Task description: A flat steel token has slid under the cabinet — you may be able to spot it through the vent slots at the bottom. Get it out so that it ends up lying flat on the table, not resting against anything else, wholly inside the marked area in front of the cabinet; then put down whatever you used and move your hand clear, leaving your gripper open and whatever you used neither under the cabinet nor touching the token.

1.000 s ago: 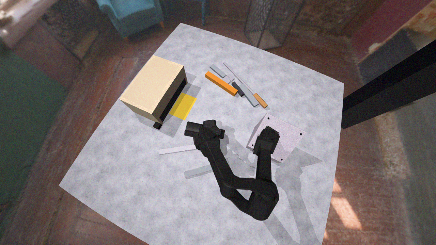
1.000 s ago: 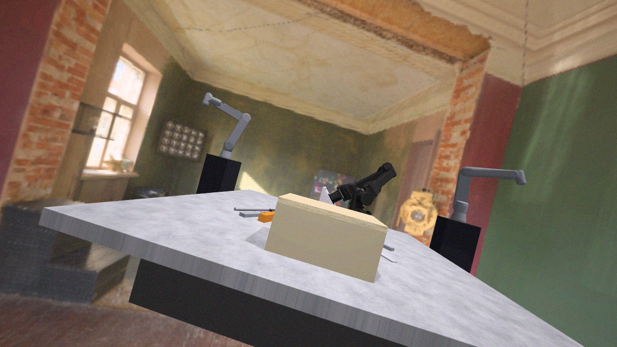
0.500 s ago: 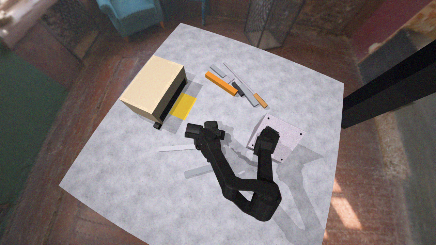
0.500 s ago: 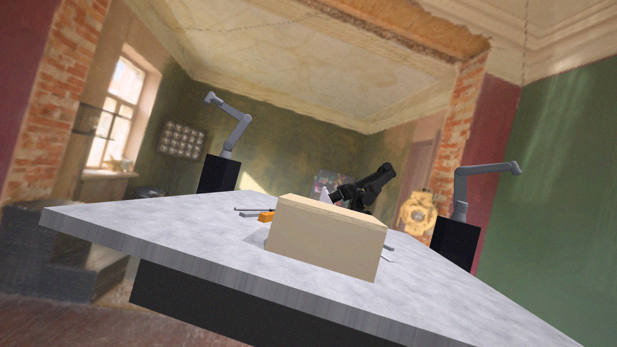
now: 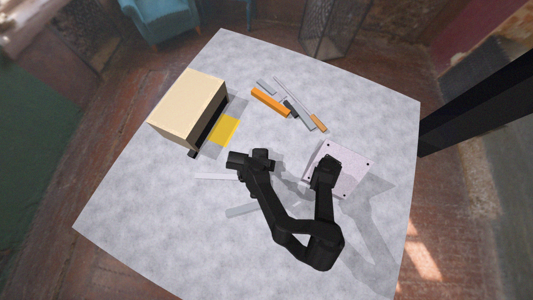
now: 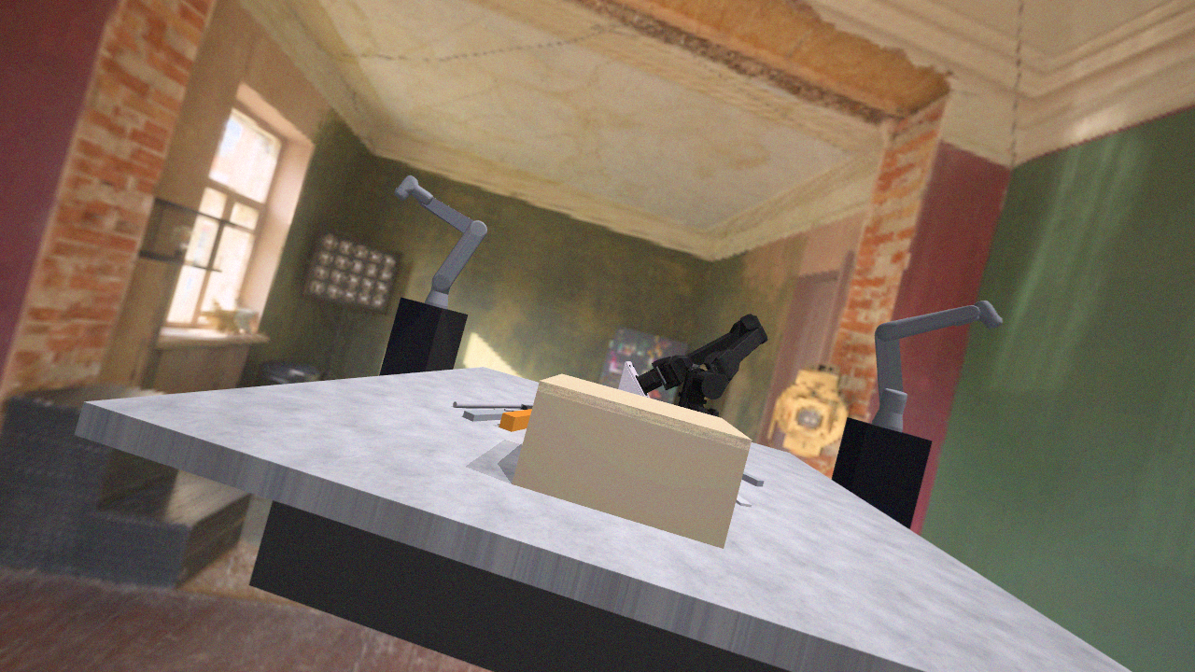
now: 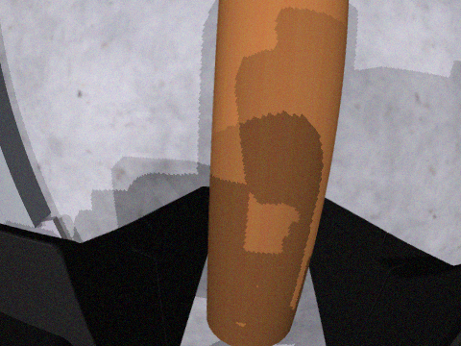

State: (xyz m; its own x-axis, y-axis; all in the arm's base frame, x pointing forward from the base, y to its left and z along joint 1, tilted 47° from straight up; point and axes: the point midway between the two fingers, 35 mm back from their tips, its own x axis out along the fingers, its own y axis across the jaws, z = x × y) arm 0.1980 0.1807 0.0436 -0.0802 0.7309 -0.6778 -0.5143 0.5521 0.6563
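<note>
Token unseen, the cabinet (image 5: 186, 106) hiding it; the gripper (image 7: 256, 327), clamped on an orange handle (image 7: 276, 135), must next aim its tool under that cabinet.

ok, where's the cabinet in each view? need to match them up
Top: cabinet on the table's upper left, yellow marked area at its slotted front.
Exterior: centre foreground, plain face toward the camera.
Wrist: not in it; only the gripped orange handle over the table.
Shared landmark: orange bar, right of the cabinet in top, behind-left in exterior.
</note>
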